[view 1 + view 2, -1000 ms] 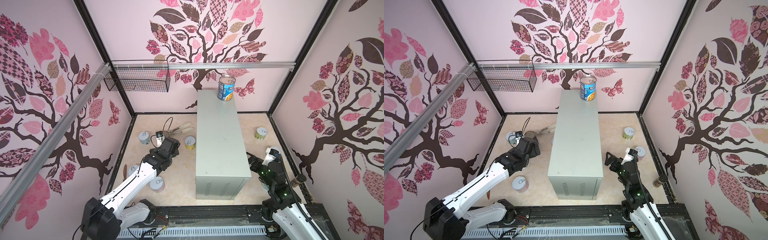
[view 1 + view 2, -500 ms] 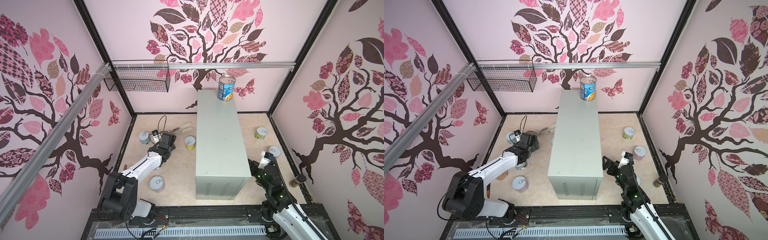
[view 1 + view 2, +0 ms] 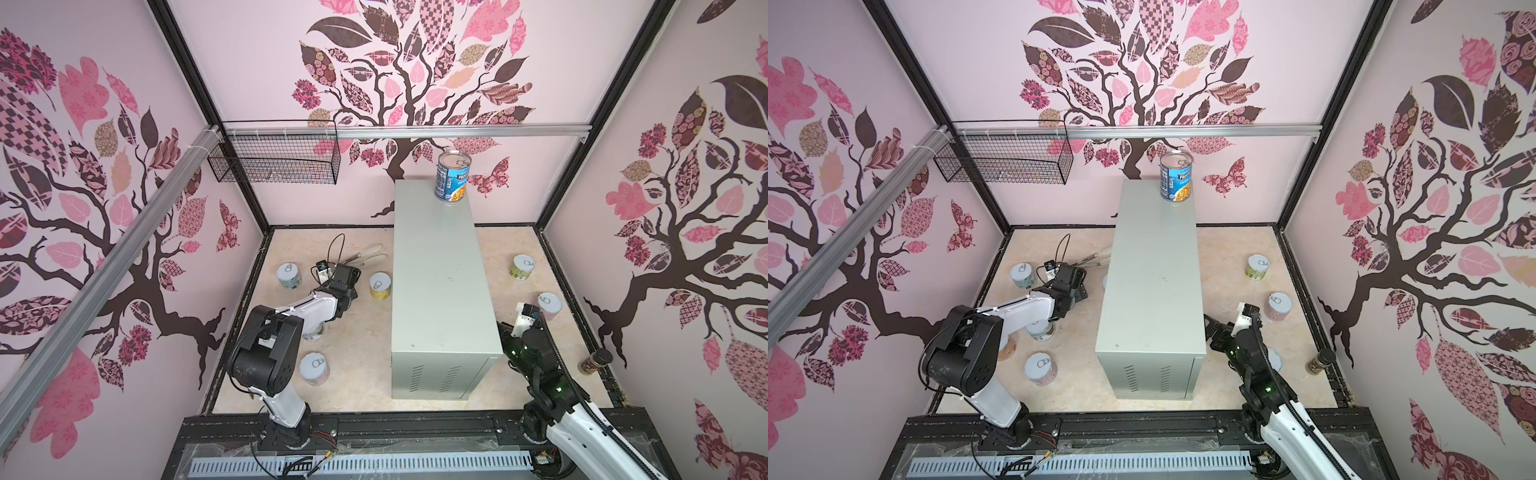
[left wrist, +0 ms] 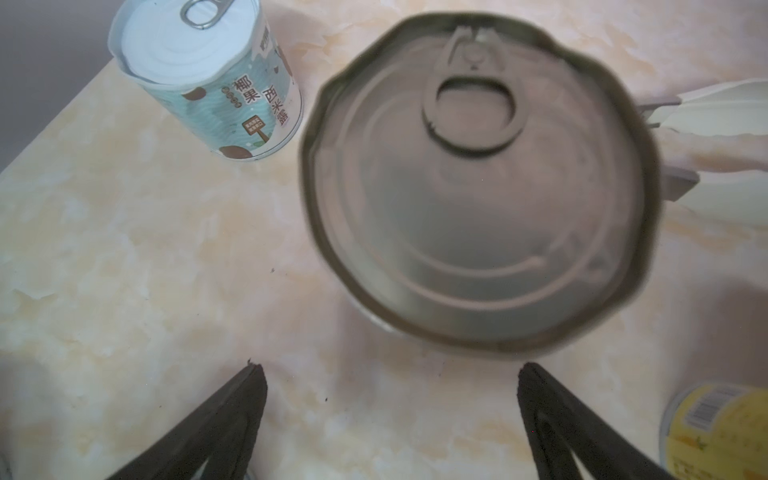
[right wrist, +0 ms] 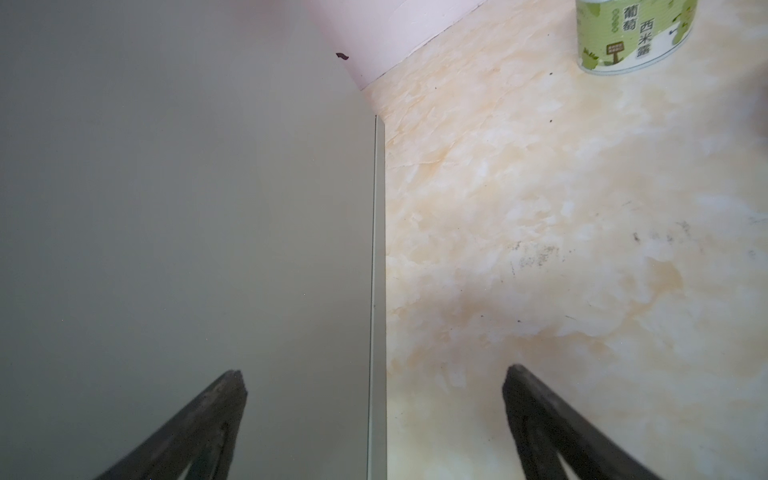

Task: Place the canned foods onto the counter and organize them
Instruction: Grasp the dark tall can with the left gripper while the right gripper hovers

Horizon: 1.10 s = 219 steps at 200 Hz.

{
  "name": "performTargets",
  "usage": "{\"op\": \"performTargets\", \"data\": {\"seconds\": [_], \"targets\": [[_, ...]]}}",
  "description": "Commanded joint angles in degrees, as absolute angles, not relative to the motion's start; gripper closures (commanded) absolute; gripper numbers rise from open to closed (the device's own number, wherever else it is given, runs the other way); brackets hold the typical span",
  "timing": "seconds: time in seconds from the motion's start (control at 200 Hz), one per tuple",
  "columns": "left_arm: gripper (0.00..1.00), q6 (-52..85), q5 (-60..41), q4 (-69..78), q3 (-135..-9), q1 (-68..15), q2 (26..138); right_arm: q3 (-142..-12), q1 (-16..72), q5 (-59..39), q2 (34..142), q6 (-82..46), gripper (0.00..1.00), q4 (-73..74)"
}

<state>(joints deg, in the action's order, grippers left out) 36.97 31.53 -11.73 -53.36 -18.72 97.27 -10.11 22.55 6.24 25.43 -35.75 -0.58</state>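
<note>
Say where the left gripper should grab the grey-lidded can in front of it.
Take the can by its round side wall, just below the rim, coming from above: it stands upright, lid up. Keep the open left gripper clear of the tongs beside it.

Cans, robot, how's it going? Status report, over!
Left gripper open over tall can on floor. Right gripper open, beside counter. One blue can up on counter. Tongs close beside tall can.

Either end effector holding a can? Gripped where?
Nothing held: left end effector open, short of the large can; right end effector open beside the counter.
</note>
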Motion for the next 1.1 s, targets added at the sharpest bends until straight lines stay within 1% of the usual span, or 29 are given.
{"op": "performTargets", "data": {"seconds": [0.0, 0.245, 0.37, 0.57, 0.74, 1.09], "targets": [[0.02, 36.46, 31.27, -6.82, -55.03, -17.24, 98.66, -10.44, 23.03, 6.33, 25.97, -34.86, 0.0, 0.5], [0.02, 30.41, 33.78, 0.67, -55.68, -16.66, 102.44, -9.05, 23.47, 4.05, 28.1, -35.59, 0.0, 5.02], [0.02, 29.22, 34.63, 3.63, -56.56, -16.31, 105.47, -9.49, 23.73, 4.31, 29.12, -35.05, 0.0, 4.99], [0.02, 29.93, 32.41, -2.12, -61.73, -15.15, 108.02, -8.74, 24.34, 3.91, 30.31, -35.22, 0.0, 6.0], [0.02, 31.91, 28.54, -0.36, -60.94, -12.08, 107.6, -7.56, 24.6, 3.86, 31.16, -35.74, 0.0, 8.13], [0.02, 29.36, 27.86, -3.03, -67.81, -11.65, 112.12, -7.33, 24.79, 3.27, 33.26, -35.75, 0.0, 9.93]]}}
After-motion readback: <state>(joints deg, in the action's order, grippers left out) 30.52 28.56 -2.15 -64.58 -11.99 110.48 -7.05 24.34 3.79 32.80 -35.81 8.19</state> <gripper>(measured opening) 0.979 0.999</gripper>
